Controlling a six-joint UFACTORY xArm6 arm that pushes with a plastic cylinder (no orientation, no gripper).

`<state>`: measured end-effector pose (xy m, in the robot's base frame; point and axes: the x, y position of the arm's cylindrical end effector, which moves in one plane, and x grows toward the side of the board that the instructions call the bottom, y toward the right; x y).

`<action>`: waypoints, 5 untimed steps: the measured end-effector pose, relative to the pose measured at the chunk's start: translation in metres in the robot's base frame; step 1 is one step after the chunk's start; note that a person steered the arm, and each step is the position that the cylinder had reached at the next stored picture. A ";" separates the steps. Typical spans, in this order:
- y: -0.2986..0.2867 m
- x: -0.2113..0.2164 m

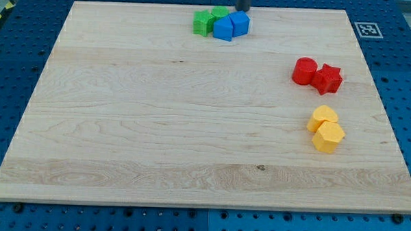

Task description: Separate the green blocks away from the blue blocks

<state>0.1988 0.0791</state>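
Two green blocks sit at the view's top centre: a green star-like block (203, 23) and a second green block (219, 13) behind it. Two blue blocks touch them on the right: one blue block (223, 28) in front and a blue cube-like block (239, 23) further right. All of them form one tight cluster. My tip (242, 10) comes down from the view's top edge, just behind the right blue block, touching or nearly touching it.
A red cylinder (304, 71) and a red star-like block (327, 78) sit together at the right. Two yellow blocks (322, 117) (328, 137) lie below them. The wooden board (157, 127) rests on a blue pegboard table.
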 end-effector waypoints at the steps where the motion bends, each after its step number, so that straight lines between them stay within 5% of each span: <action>1: -0.001 0.030; 4: -0.131 0.061; 5: -0.135 0.058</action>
<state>0.2565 -0.0560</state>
